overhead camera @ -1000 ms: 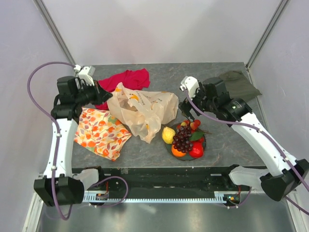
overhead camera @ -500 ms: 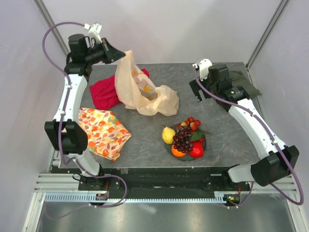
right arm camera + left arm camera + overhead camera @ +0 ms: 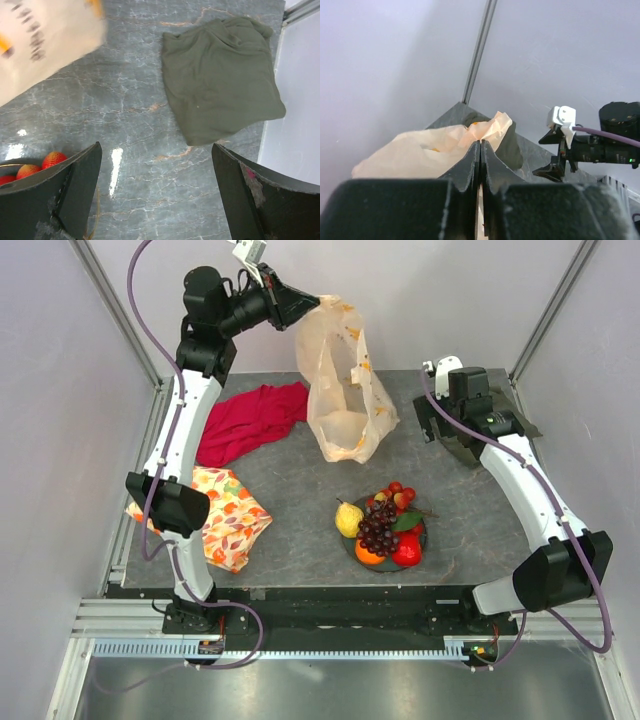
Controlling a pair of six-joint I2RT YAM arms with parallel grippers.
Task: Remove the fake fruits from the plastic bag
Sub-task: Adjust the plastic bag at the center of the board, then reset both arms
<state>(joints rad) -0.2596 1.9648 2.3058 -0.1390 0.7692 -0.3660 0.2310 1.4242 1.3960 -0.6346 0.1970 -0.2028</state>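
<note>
Left gripper (image 3: 308, 308), high above the far side of the table (image 3: 300, 490) in the top view, is clamped on the upper edge of the plastic bag (image 3: 345, 390), which hangs down beside a red cloth (image 3: 250, 420). Fake fruits (image 3: 385, 525) lie heaped on a dark plate (image 3: 424, 533) near the front, well apart from the bag. Right gripper (image 3: 436, 428) hovers at the right.

From the left wrist, the fingers (image 3: 470, 165) press together on a fold of the bag.

From the right wrist, the jaws stand wide with nothing between them, above bare table beside an olive cloth (image 3: 220, 85).
</note>
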